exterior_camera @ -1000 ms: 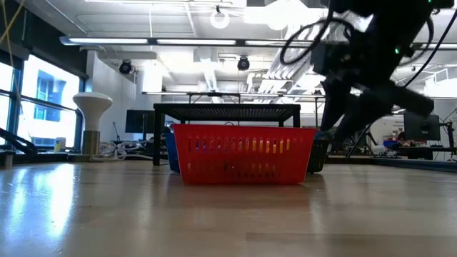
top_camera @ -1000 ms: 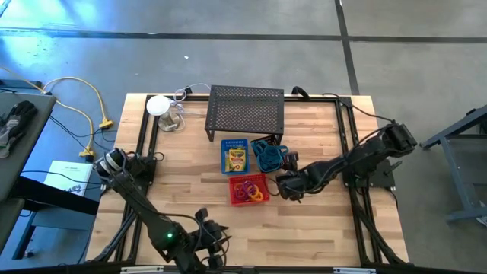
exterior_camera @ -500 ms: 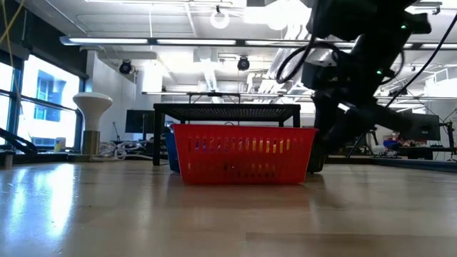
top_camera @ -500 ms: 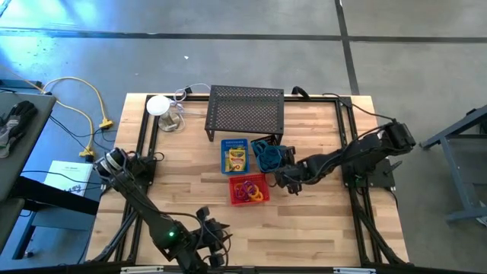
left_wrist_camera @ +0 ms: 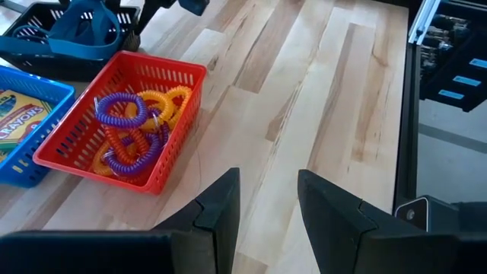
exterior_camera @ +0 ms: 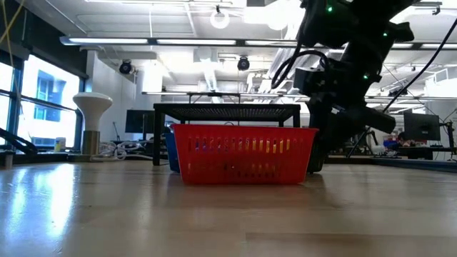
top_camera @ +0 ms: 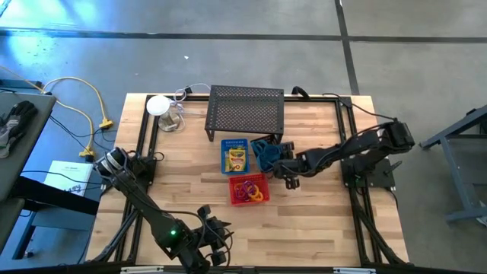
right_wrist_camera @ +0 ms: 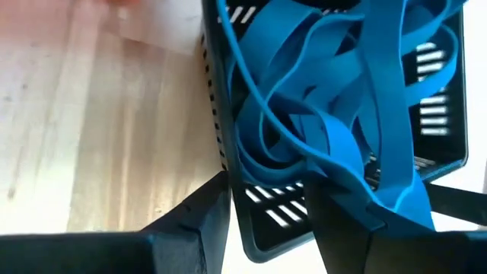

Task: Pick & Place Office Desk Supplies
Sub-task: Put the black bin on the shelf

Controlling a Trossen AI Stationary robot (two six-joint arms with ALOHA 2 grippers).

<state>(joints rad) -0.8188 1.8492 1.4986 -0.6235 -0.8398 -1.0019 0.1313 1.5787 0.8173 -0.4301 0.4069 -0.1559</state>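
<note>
Right gripper at the black bin, fingers parted — one outside the bin wall, one among the blue bands. Coil rings in the red basket; crayon boxes in the blue bin. Left gripper parted, empty, near table edge.

Overhead, table-level, two wrist views; shared red bin.

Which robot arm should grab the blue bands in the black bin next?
The right arm, probably. Its end effector hangs at the black bin, open, with the blue bands just ahead. The left end effector waits at the table's near edge, much farther off.
</note>
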